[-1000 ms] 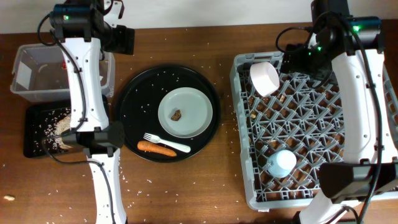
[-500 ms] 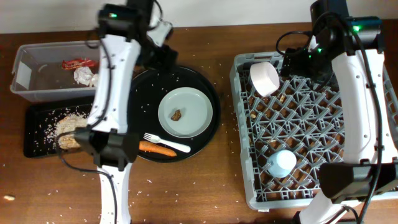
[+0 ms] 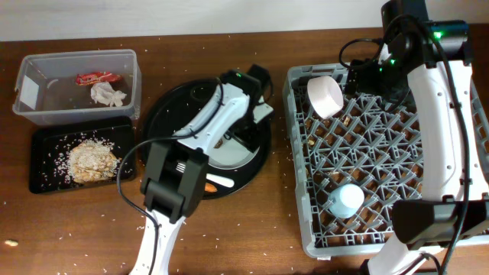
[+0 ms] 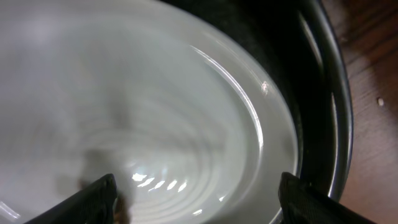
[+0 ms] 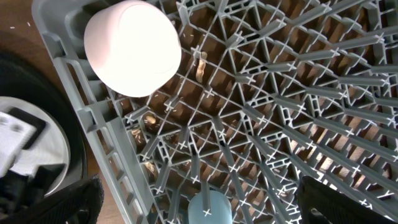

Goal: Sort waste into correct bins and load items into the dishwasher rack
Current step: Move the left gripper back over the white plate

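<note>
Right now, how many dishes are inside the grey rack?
2. The white bowl is in the far left corner of the rack; the blue cup is near its front edge. The right arm covers part, so more may be hidden.

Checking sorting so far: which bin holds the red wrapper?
The clear tub: the red wrapper lies in it beside the white tissue. The flat black tray holds only beige grain scraps.

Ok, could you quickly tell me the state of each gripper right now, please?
Left gripper: open, holding nothing, over the plate.
Right gripper: open, holding nothing, above the dishwasher rack.
</note>
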